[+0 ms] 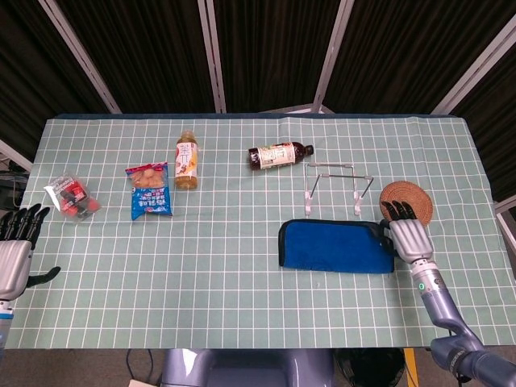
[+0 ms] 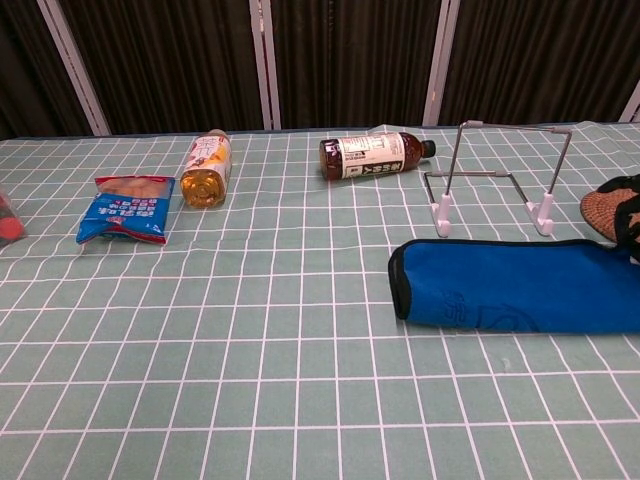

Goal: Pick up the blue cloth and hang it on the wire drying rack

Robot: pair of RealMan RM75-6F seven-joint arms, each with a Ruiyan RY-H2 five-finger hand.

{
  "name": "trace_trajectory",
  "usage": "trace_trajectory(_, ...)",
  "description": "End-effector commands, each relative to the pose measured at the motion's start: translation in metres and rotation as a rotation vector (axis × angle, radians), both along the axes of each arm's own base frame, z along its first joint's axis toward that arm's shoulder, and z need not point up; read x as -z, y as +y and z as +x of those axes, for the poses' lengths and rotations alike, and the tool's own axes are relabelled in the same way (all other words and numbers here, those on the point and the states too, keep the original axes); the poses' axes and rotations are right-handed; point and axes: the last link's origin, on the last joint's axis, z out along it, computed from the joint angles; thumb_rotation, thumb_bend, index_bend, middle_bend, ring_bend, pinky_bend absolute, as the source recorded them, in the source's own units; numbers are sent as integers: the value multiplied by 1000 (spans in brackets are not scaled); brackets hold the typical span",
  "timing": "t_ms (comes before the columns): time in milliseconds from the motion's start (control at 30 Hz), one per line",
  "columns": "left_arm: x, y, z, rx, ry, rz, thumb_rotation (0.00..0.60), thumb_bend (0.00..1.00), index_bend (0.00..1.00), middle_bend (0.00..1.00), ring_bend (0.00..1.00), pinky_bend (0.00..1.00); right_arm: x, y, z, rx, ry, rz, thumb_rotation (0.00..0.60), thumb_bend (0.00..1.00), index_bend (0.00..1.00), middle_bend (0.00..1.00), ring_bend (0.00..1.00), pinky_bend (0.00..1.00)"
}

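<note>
You see a matt blue cloth point(image 1: 334, 247) on the table's checked fabric cover point(image 1: 242, 282), a thin metal wire rack point(image 1: 339, 187), and a woven fibre coaster point(image 1: 411, 197).
</note>
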Motion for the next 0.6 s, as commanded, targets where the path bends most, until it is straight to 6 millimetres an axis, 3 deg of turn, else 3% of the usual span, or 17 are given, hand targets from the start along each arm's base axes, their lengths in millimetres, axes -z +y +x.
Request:
trace_trajectory(33, 0, 0, 0, -1, 0, -1, 600, 0, 0, 0, 0, 0, -1, -1, -4, 10, 10, -26, 600, 59, 83, 9, 0, 3)
trace_trajectory(100, 0, 0, 0, 0, -2, -1, 600, 0, 0, 0, 0, 0, -8, -1, 1, -27, 3, -81, 600, 1, 3, 0, 0, 0)
trace_trajectory(333, -2, -1, 2, 6, -12, 3, 600, 0, 0, 0, 0, 0, -26, 9, 27, -182, -35, -89, 600, 0, 0, 0, 0, 0)
trace_trajectory(367, -2, -2, 1, 8, -14, 0, 600, 0, 0, 0, 0, 0, -29, 11, 46, -272, -24, -58, 600, 0, 0, 0, 0, 0)
trace_trajectory(600, -8, -4, 0, 13, -23, 12, 600, 0, 0, 0, 0, 0, -16, 0, 103, -417, 75, 116, 600, 54, 39, 0, 0, 0)
